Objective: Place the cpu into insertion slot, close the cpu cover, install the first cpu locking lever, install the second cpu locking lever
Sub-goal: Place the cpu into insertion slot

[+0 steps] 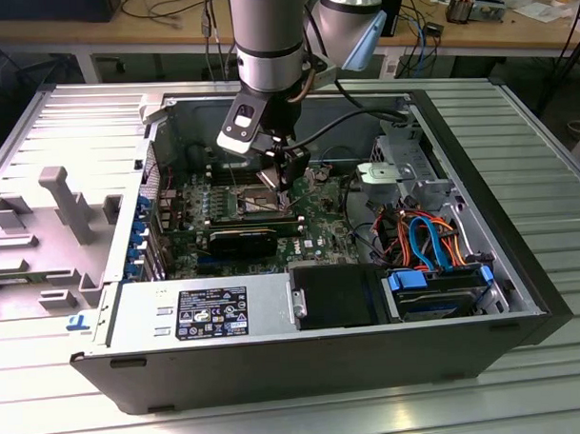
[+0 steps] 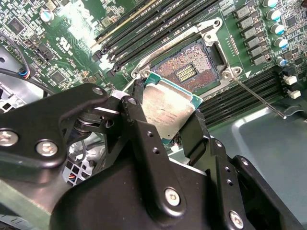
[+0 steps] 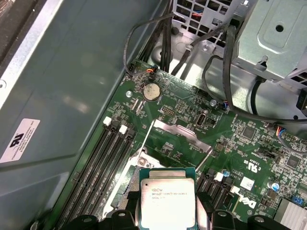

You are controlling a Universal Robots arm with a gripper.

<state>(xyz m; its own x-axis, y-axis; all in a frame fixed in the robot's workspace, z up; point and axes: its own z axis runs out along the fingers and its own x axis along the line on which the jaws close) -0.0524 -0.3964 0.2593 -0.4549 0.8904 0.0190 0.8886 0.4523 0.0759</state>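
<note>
Cpu: small flat square chip with a silvery-grey metal top, pinched by two opposite edges in the black gripper, hanging close over the dark square silver-rimmed insertion slot, not seated. In the exterior view, at one o'clock of the long black ribbed block. Slot bare, thin wire lever swung free. By the look of it, all four steps left to do.

in the second wrist view, cpu edge behind gripper, insertion slot corner behind cpu
</note>
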